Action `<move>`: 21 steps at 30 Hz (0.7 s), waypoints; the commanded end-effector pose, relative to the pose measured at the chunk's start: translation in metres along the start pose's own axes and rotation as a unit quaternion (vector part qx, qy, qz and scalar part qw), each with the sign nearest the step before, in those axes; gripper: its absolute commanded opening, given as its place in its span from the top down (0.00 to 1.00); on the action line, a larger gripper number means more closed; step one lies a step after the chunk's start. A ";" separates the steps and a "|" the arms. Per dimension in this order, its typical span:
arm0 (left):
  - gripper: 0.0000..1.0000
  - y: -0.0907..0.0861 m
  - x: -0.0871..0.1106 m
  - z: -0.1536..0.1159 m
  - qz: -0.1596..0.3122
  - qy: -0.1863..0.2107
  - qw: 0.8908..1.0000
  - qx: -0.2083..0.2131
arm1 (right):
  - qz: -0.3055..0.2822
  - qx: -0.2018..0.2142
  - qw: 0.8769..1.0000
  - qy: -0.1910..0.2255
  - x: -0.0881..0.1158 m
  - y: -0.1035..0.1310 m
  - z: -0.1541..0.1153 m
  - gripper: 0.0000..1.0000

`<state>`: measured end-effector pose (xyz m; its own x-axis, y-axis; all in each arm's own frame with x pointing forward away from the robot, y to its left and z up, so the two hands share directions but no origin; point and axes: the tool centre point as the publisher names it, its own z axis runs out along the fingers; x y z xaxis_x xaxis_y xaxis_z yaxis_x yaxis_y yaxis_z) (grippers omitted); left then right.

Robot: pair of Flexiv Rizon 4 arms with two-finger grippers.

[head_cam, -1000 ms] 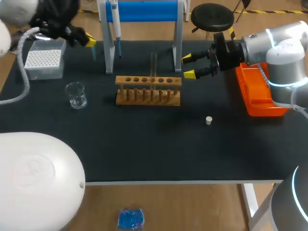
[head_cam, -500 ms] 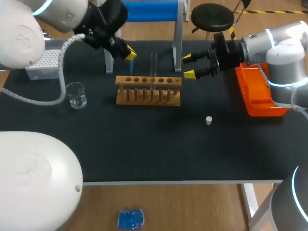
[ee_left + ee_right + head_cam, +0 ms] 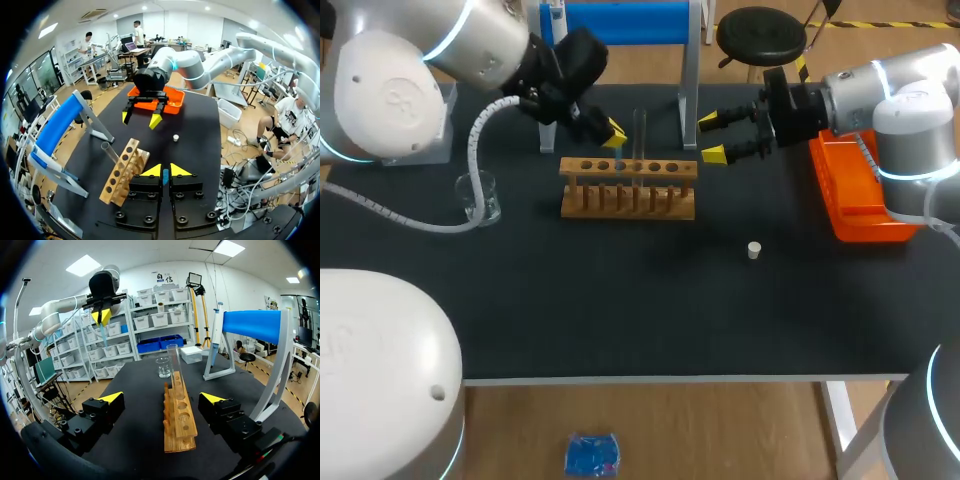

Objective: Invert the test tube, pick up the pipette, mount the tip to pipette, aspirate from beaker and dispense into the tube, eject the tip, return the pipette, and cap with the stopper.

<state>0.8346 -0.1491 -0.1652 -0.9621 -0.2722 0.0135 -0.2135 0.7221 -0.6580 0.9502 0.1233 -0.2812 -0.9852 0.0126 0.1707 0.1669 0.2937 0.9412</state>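
A clear test tube (image 3: 640, 135) stands upright in the wooden rack (image 3: 628, 187). My left gripper (image 3: 613, 130) hovers just left of the tube, over the rack, shut on a thin blue pipette tip (image 3: 618, 155) that hangs down from it; the tip shows between its fingers (image 3: 165, 176). At the rack's right end my right gripper (image 3: 712, 137) stands open and holds nothing, with the rack (image 3: 179, 415) and tube (image 3: 173, 365) ahead of it. The pipette (image 3: 216, 330) hangs on the blue stand (image 3: 630, 22). The beaker (image 3: 480, 198) is at the left, the white stopper (image 3: 754, 250) lies right of the rack.
An orange bin (image 3: 855, 195) sits at the table's right edge under my right arm. The grey tip box (image 3: 191, 354) stands at the far left, mostly behind my left arm in the head view. My left arm's cable (image 3: 440, 222) drapes by the beaker.
My left arm has swung right from the tip box to the rack, carrying the blue tip, and now hangs beside the tube. The right arm has stayed still.
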 end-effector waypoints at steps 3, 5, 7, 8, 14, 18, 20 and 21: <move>1.00 -0.002 -0.002 0.003 0.000 0.002 1.000 -0.003 | 0.000 0.000 1.000 -0.001 0.000 0.000 0.000 0.00; 1.00 -0.002 -0.002 0.003 0.000 0.002 1.000 -0.003 | 0.000 0.000 1.000 -0.001 0.000 0.000 0.000 0.00; 1.00 -0.002 -0.002 0.003 0.000 0.002 1.000 -0.003 | 0.000 0.000 1.000 -0.001 0.000 0.000 0.000 0.00; 1.00 -0.002 -0.002 0.003 0.000 0.002 1.000 -0.003 | 0.000 0.000 1.000 -0.001 0.000 0.000 0.000 0.00; 1.00 -0.006 0.005 0.022 0.003 0.013 1.000 -0.004 | 0.000 0.000 1.000 -0.001 0.000 0.000 0.000 0.00; 1.00 -0.010 0.010 0.040 0.004 0.019 1.000 0.006 | 0.000 0.000 1.000 -0.001 0.000 0.000 0.000 0.00; 1.00 -0.011 0.012 0.048 0.004 0.021 1.000 0.009 | 0.000 0.000 1.000 -0.001 0.000 0.000 0.000 0.00; 1.00 -0.011 0.012 0.052 0.004 0.024 1.000 0.008 | 0.000 0.000 1.000 -0.001 0.000 0.000 0.000 0.00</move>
<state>0.8265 -0.1786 -0.1814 -0.9704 -0.2382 0.0393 -0.2029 0.7162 -0.6678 0.9502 0.1232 -0.2813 -0.9852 0.0127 0.1707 0.1669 0.2938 0.9412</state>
